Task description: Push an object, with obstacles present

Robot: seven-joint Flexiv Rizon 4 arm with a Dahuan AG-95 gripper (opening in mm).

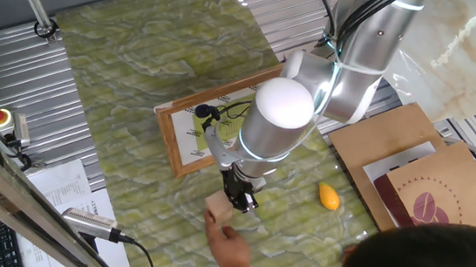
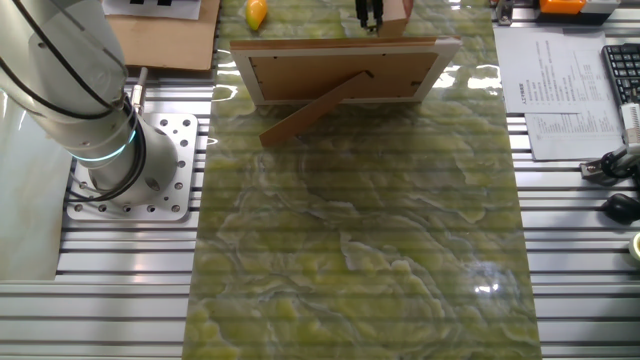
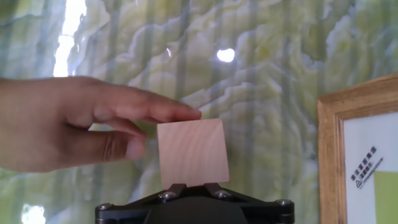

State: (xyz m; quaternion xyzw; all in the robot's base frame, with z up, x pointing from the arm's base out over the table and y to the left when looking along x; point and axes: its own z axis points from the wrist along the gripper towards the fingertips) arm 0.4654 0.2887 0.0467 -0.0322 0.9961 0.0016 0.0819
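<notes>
Pale, matt wood with fine grain on the block (image 3: 191, 152). Glossy, marble-patterned green on the table top (image 3: 280, 68), with bright glare spots. Light varnished wood on the picture frame (image 1: 174, 145), brown board on its back. Smooth, shiny orange-yellow on the teardrop piece (image 1: 329, 196).

The gripper (image 2: 371, 16) hangs over the table at the view's far edge, fingers together, the wooden block (image 2: 393, 12) touching its right side; the picture frame (image 2: 340, 72) stands just nearer, the teardrop piece (image 2: 257, 13) well left.
</notes>
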